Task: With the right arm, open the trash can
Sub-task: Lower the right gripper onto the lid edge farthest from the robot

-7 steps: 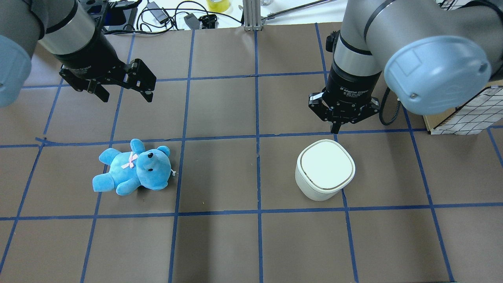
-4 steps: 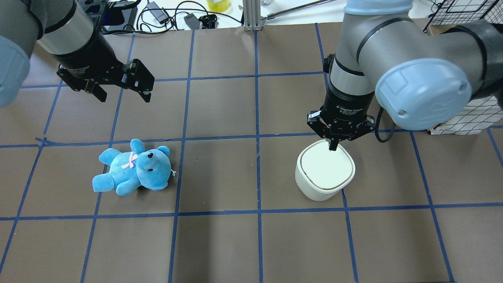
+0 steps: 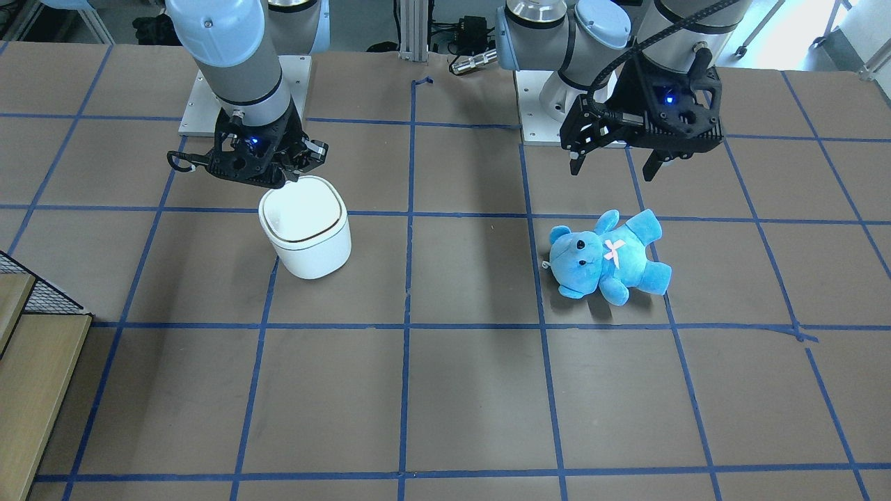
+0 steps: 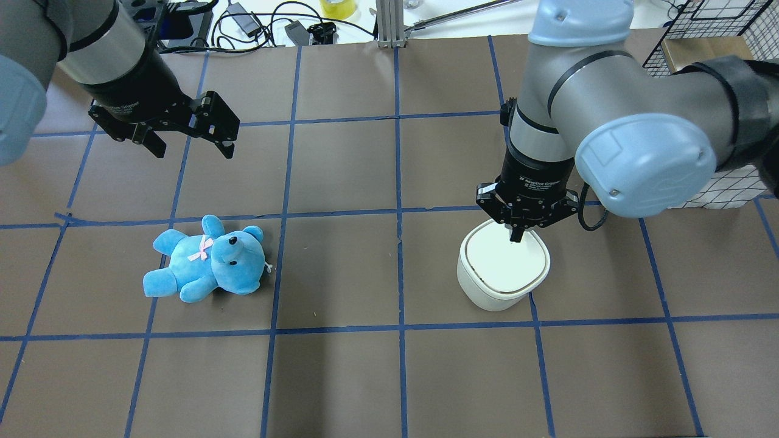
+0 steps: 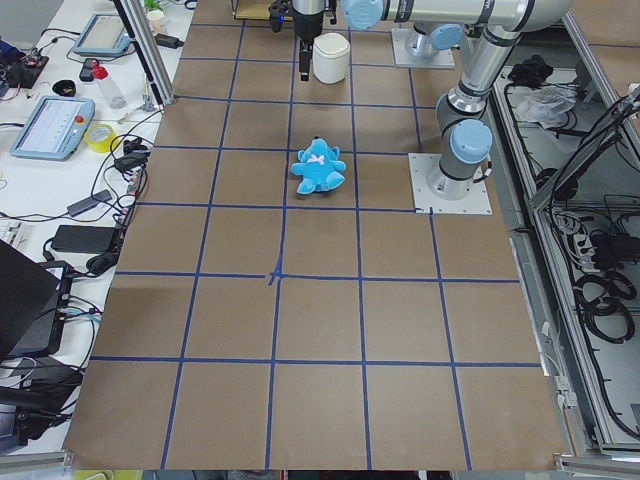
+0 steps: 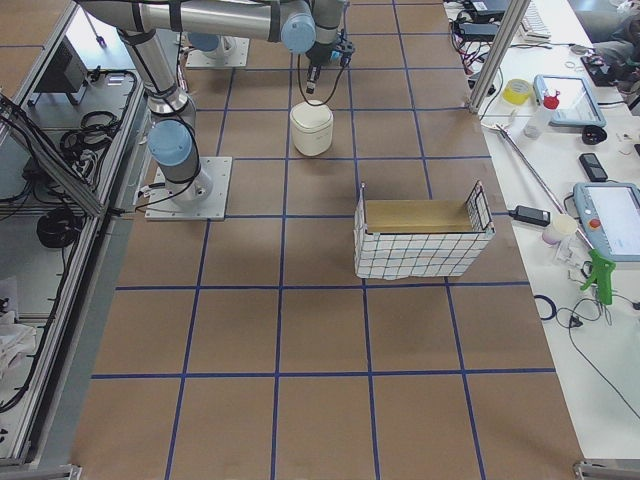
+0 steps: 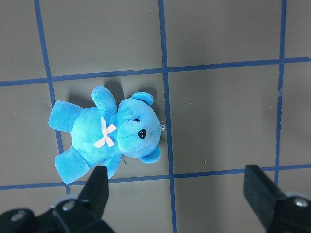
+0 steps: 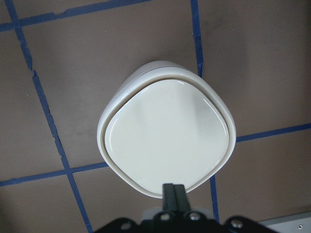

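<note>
The white trash can (image 4: 504, 271) stands on the brown table right of centre, lid down; it also shows in the front view (image 3: 306, 233) and the right wrist view (image 8: 167, 136). My right gripper (image 4: 516, 237) is shut, fingertips together and pointing down over the lid's edge part farthest from the overhead camera; I cannot tell if they touch. It shows in the front view (image 3: 284, 182) and the right wrist view (image 8: 173, 191). My left gripper (image 4: 195, 147) is open and empty, high above a blue teddy bear (image 4: 207, 261), which the left wrist view (image 7: 112, 131) shows.
A wire basket with a wooden bottom (image 6: 420, 235) stands at the table's right end, behind my right arm (image 4: 730, 182). Cables and a yellow tape roll (image 4: 338, 7) lie past the far edge. Blue tape lines grid the table.
My right gripper moved from beyond the can's far side to over its lid and came lower. The lid stays down. The left arm and the bear have not moved.
</note>
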Controlling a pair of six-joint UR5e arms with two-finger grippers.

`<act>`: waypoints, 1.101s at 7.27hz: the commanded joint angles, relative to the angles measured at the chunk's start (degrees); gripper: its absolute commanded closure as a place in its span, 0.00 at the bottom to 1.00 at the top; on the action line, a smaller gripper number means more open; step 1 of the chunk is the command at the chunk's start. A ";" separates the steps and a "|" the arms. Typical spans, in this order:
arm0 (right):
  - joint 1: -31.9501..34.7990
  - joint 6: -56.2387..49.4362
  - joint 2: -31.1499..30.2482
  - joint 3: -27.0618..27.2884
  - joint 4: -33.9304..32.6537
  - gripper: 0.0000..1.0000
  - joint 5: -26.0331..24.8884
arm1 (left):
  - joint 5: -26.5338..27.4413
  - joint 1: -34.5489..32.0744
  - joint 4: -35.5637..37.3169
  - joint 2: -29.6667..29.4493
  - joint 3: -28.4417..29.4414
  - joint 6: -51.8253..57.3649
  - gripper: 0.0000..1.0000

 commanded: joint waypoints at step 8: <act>-0.57 3.84 0.50 8.49 -11.81 1.00 -2.70 | -0.20 0.01 0.00 -0.01 0.00 0.00 0.00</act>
